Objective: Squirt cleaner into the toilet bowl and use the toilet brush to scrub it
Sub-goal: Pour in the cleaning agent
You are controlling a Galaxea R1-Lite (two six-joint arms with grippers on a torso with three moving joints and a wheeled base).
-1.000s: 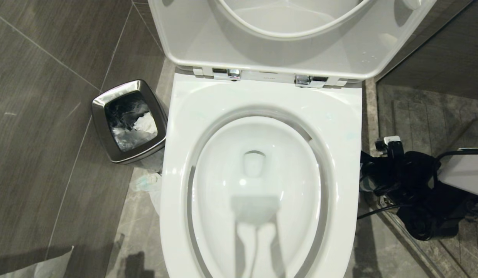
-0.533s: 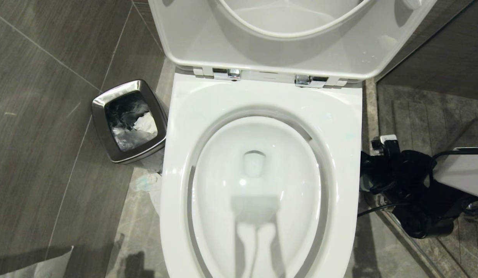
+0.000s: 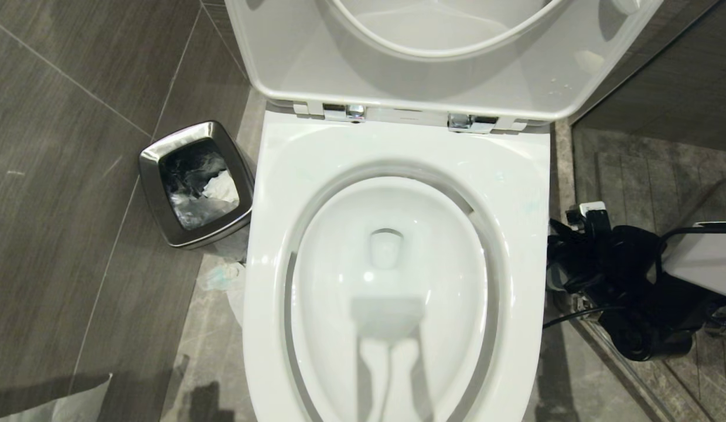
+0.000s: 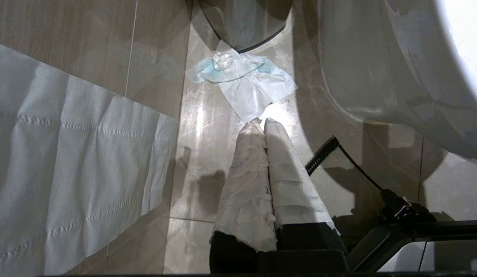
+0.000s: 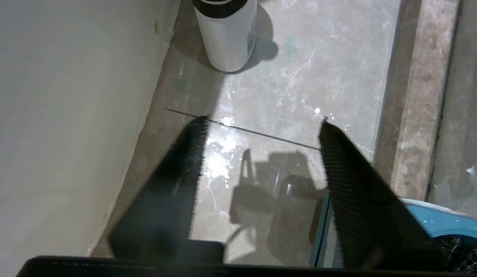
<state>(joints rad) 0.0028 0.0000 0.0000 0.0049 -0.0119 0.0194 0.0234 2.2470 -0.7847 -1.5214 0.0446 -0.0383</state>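
Head view: the toilet bowl (image 3: 392, 275) is a glossy white ceramic oval, its seat and lid (image 3: 433, 64) tipped up behind it, chrome hinges between them, and clear water pooled low in the basin. A small square steel waste bin (image 3: 194, 183) stands on the grey tiled floor (image 3: 64, 193) beside the bowl. The right claw (image 5: 261, 123) hangs low over pale marble floor just beside the bowl's outer wall, its 2 black ribbed fingers (image 5: 188, 154) spread apart around nothing. Beyond its tips stands a white cylinder with a black band (image 5: 227, 34); close beside 1 finger sits a blue-topped holder (image 5: 434, 221). The left claw (image 4: 261, 122), wrapped in white paper, is pressed together, pointing at a crumpled tissue (image 4: 242, 77) on the floor.
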